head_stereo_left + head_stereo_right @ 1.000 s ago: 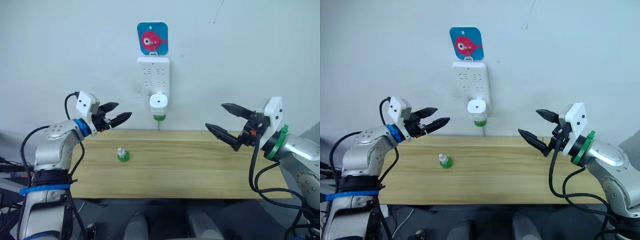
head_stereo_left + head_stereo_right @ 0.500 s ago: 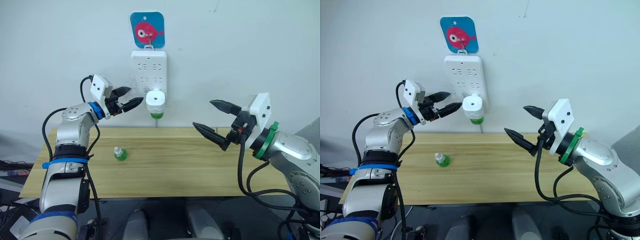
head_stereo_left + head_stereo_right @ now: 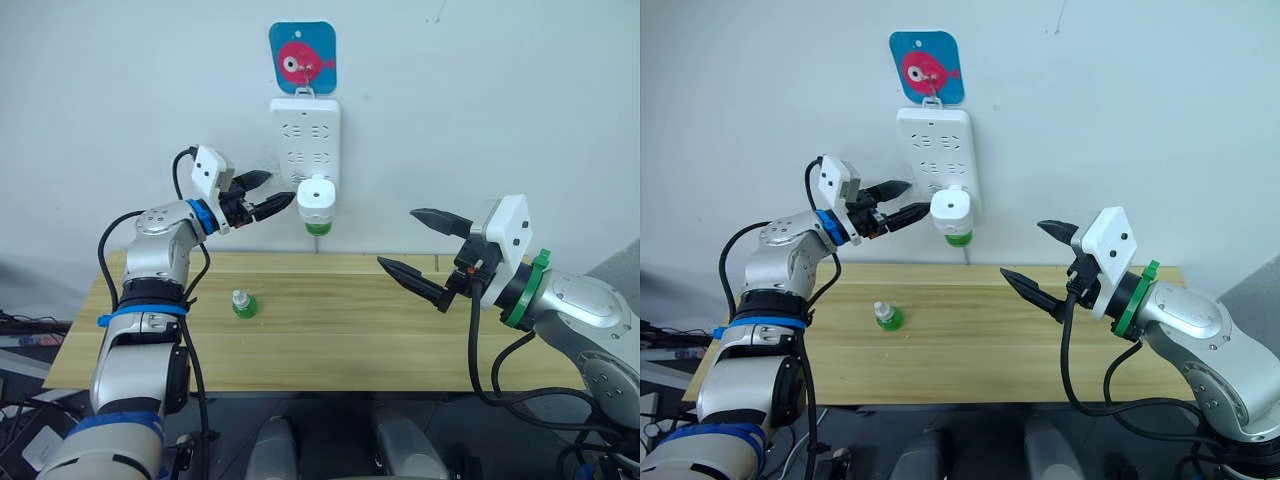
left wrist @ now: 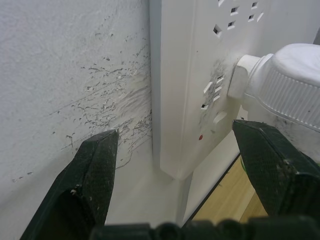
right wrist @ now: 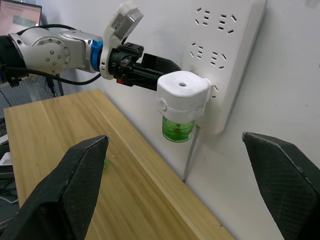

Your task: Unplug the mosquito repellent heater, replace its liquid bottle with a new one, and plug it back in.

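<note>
Nearing heater (image 3: pixel 316 197), left gripper (image 3: pixel 268 200) jaws wide beside it; right gripper (image 3: pixel 418 250) jaws wide, shifted little.

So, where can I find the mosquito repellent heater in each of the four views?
Left eye view: the mosquito repellent heater is plugged into the power strip, just past the left gripper.
Right eye view: same spot, centre-left.
Left wrist view: its white ribbed body is at the right edge.
Right wrist view: centre, with the green bottle beneath.
Shared landmark: the power strip.
</note>
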Controlling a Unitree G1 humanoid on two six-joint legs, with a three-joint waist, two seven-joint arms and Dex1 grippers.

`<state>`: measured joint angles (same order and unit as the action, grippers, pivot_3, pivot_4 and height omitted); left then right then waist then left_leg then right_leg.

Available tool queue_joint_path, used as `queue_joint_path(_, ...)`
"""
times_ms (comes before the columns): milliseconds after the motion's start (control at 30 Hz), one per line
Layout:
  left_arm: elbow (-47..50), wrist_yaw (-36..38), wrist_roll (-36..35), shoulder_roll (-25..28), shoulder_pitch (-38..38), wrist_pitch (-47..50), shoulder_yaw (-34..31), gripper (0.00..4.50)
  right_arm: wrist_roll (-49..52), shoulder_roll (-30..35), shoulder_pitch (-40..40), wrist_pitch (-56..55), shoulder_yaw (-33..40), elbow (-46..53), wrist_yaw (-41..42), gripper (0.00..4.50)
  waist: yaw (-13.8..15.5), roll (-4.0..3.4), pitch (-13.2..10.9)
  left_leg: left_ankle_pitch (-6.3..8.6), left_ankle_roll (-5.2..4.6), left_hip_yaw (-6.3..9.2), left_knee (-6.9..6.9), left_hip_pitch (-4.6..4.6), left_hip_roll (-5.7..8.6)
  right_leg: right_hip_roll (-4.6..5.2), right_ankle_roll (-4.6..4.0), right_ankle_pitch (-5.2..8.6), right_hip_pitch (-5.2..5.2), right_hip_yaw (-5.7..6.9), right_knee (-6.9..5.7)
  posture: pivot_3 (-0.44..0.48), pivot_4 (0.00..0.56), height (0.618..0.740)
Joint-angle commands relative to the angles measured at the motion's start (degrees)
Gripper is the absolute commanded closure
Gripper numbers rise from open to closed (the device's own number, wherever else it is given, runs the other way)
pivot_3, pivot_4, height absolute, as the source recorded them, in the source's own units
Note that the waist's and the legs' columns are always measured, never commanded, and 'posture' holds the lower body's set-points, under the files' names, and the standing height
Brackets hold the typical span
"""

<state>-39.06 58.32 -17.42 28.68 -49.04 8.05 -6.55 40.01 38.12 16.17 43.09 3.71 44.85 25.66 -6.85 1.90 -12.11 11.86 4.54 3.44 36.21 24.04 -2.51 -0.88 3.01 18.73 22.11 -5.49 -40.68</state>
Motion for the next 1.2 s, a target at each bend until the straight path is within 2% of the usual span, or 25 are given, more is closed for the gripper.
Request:
queue_joint_path(33,2.1,1.4,-0.4,-1.4,-2.5,-0.9,0.8,0.56,0.6,-0.1,-0.2,-0.6,1.3,2.4,-0.4,0.00,0.1,0.00,0.0,0.00,0.00,0.00,0.00,0.00,0.00,0.00,0.00,0.00,0.00,0.00,0.01,-0.254,0.217,0.725)
queue_joint_path(367,2.4,0.0,-0.2,-2.1,-2.4,-2.1,-0.1,0.56,0.5,-0.4,-0.2,-1.0,1.1,1.9,0.0,0.00,-0.2,-0.01,-0.5,0.00,0.00,0.01,-0.04,0.03,-0.02,-0.02,0.00,-0.01,0.03,0.01,0.07,-0.248,0.211,0.725)
queue_joint_path(733,8.5,4.9,-2.9,-2.3,-1.9,3.8,0.7,0.56,0.9,-0.1,-1.1,-1.0,1.1,2.3,1.0,0.00,-1.2,0.00,-0.7,0.01,-0.01,-0.01,-0.10,0.14,-0.04,-0.01,-0.01,-0.04,0.10,0.00,0.19,-0.249,0.208,0.725)
queue_joint_path(833,9.3,5.4,-3.0,-2.1,-1.6,4.7,0.9,1.19,1.1,-0.3,-0.8,-0.9,0.8,2.5,0.9,0.00,-1.4,-0.01,-0.7,0.01,-0.02,-0.01,-0.16,0.15,-0.05,-0.02,-0.06,-0.06,0.13,0.01,0.21,-0.248,0.207,0.725)
queue_joint_path(967,9.9,5.8,-2.8,-1.8,-1.1,5.2,1.1,2.42,0.6,-1.0,-0.1,-0.5,-0.1,2.7,-0.5,0.00,-1.4,-0.01,-0.7,0.01,-0.02,0.00,-0.17,0.16,-0.06,-0.02,-0.04,-0.06,0.14,0.02,0.24,-0.246,0.207,0.725)
queue_joint_path(1033,10.4,5.9,-2.8,-1.6,-0.7,5.5,1.2,3.03,-1.0,-1.5,0.4,1.3,-0.9,3.1,-3.8,0.00,-1.3,-0.01,-0.7,0.01,-0.01,0.00,-0.16,0.19,-0.05,-0.02,-0.04,-0.06,0.14,0.01,0.27,-0.246,0.207,0.725)
queue_joint_path(1067,10.9,6.2,-2.8,-1.5,-0.3,5.9,1.3,3.19,-2.1,-2.2,1.2,2.2,-1.9,3.3,-5.7,0.00,-1.4,-0.01,-0.7,0.01,-0.01,0.00,-0.16,0.19,-0.04,0.00,-0.04,-0.06,0.13,0.01,0.27,-0.246,0.207,0.725)
queue_joint_path(1200,12.1,5.9,-3.0,-1.3,0.5,6.5,1.3,3.19,-9.4,-4.8,5.4,5.2,-8.9,2.8,-12.8,0.00,-1.6,-0.02,-0.7,0.01,-0.01,-0.02,-0.13,0.17,-0.08,-0.02,0.00,-0.04,0.14,-0.01,0.26,-0.246,0.207,0.725)
